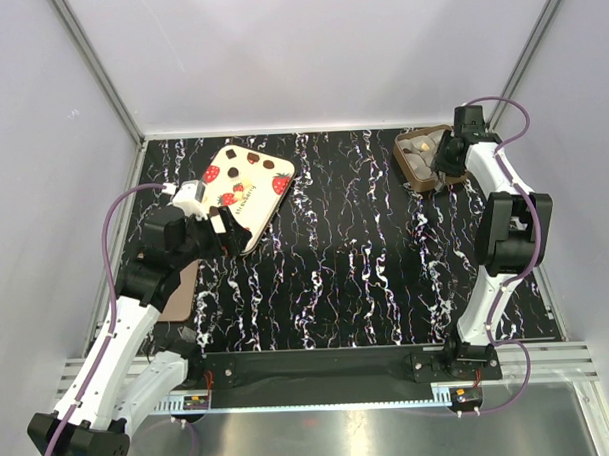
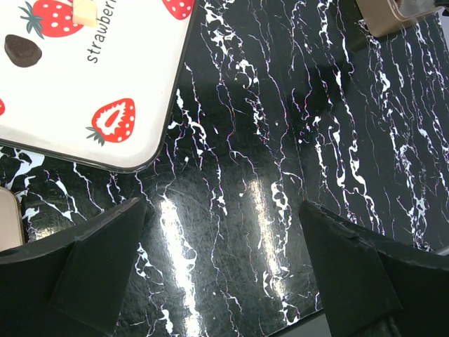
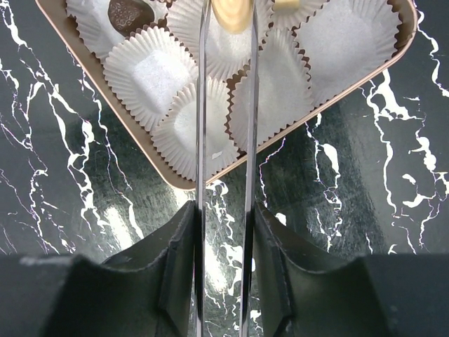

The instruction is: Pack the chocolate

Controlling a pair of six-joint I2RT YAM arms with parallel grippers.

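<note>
Only the right wrist cam shows my right tool's (image 3: 226, 42) blades flanking a gold round chocolate (image 3: 231, 12), cropped at 12 o'clock; can't tell if it's gripped. My left tool (image 2: 221, 207) is wide open, empty.

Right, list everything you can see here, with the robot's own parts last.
table: one, black with white veining, under everything
lid: one, cream with red strawberries, far left
flat brown piece: one, near left, partly under the left arm; cannot tell what it is
tray: one, brown, far right corner
paper cups: several, white, packed in the tray, most empty
dark chocolate: one, brown, in a cup
gold chocolate: one, over a cup, between the right claw's thin blades
left claw: one, black, open and empty, beside the lid
right claw: one, black, over the tray
</note>
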